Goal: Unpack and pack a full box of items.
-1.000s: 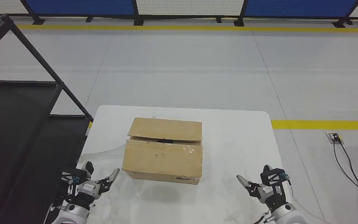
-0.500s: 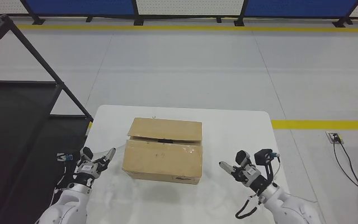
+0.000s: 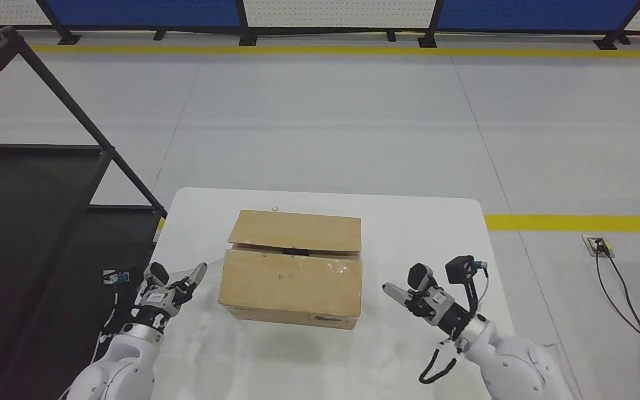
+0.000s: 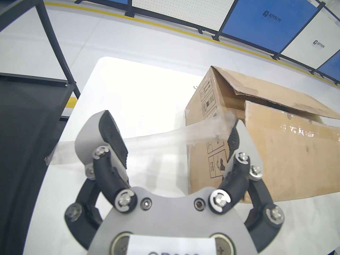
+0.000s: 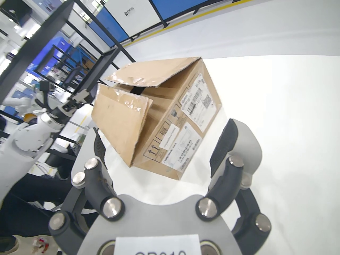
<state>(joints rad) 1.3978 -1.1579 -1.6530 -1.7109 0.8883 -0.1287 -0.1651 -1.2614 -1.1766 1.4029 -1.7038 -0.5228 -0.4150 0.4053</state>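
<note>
In the middle of the white bench sits the cardboard box. Opening it should go best by hooking one finger under the raised far flap at the dark gap and lifting slowly while the other arm steadies a side. The box is brown and worn, flaps folded down unsealed. Clear tape trails off one end, where the left gripper hangs, fingers spread. The right gripper, also spread, faces the labelled end.
</note>
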